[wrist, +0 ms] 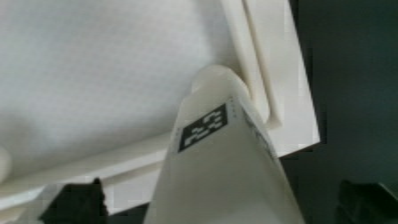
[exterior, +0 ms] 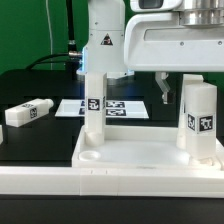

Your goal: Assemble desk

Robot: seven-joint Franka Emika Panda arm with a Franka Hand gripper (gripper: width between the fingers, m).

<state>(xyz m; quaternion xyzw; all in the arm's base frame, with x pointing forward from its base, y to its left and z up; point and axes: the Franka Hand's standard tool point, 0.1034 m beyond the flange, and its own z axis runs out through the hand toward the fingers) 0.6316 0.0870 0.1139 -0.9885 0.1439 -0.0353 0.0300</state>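
White tabletop; white legs, black-and-white tags; black table; green backdrop.

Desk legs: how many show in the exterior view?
4. One leg stands on the tabletop at the exterior view's left, two at its right, one lies on the table farther left. Others may be hidden.

The arm points down, jaws spread wide.

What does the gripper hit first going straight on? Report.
The gripper is open astride the upright leg; going straight on, its palm would likely meet the leg's top before the fingers reach the tabletop. Depth is unclear.
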